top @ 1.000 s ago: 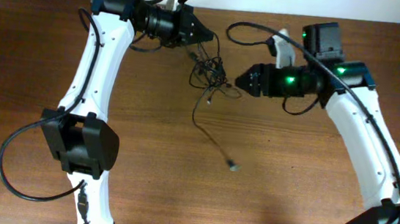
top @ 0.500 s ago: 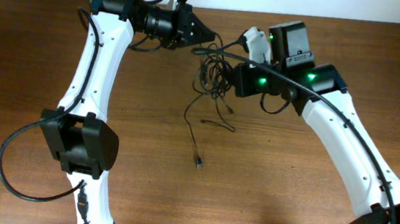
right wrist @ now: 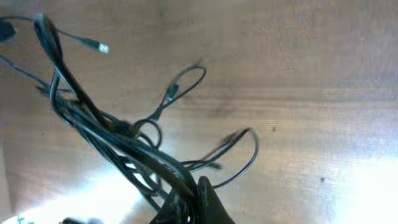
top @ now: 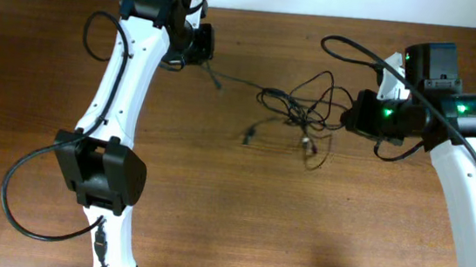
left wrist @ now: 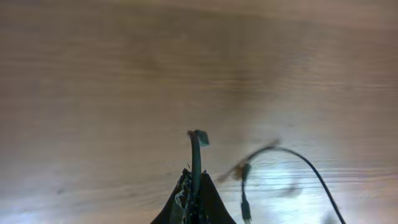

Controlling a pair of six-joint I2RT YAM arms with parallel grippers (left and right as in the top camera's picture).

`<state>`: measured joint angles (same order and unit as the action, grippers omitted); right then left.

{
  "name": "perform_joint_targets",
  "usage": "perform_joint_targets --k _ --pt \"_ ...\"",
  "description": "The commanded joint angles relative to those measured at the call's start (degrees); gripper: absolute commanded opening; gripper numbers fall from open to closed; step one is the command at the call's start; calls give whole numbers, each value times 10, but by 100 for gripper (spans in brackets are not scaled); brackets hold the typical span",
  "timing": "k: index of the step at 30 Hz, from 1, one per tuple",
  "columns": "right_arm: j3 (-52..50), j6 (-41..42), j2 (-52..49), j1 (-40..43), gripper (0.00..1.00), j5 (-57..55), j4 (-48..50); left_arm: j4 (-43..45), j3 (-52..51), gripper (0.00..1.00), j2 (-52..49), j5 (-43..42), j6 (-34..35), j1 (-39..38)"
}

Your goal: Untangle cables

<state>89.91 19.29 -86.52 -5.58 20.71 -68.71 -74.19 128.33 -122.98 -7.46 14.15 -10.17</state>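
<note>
Treat the cables (top: 295, 113) as a line running left-to-right between both grippers. The left gripper (left wrist: 194, 186) is closed on one cord (left wrist: 196, 155) near its plug. The right gripper (right wrist: 194, 196) is closed on the bundle. The tangled part lies just beside the right gripper and well apart from the left.
</note>
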Motion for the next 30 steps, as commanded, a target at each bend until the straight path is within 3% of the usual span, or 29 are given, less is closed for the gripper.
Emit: perform_joint_targets --k 1,5,9,13,14,15,17,20,23,24,26,28,30 --pt "3 3 9 46 4 -115 -37 -12 11 0 9 252 -25 60" --pt "-12 3 9 36 4 -102 -35 -41 11 0 9 233 -37 89" --pt "-34 3 -17 -14 4 -87 -17 -67 11 0 8 -9 -161 84" --pt "-35 7 -57 -45 4 -87 -18 -97 11 4 8 -52 -190 66" --pt "-35 7 -66 -45 11 -84 -18 -101 11 19 8 -52 -190 60" --pt "-35 7 -70 -45 38 -83 -18 -101 10 60 8 -52 -190 54" --pt "-35 7 -74 -45 72 -83 -17 -93 10 100 8 -52 -190 46" --pt "-35 7 -74 -45 89 -83 -11 -70 10 99 8 -52 -190 37" --pt "-35 7 -74 -45 90 -83 -9 -66 10 99 8 -85 -229 34" --pt "-35 7 -74 -45 90 -83 -9 -82 10 100 8 -164 -294 34" --pt "-35 5 -74 -45 90 -83 -9 -127 10 98 8 -238 -340 34" --pt "-35 5 -74 -45 90 -83 -9 -176 10 80 8 -231 -337 34" --pt "-35 5 -74 -45 90 -83 -9 -181 10 86 14 -212 -288 34"
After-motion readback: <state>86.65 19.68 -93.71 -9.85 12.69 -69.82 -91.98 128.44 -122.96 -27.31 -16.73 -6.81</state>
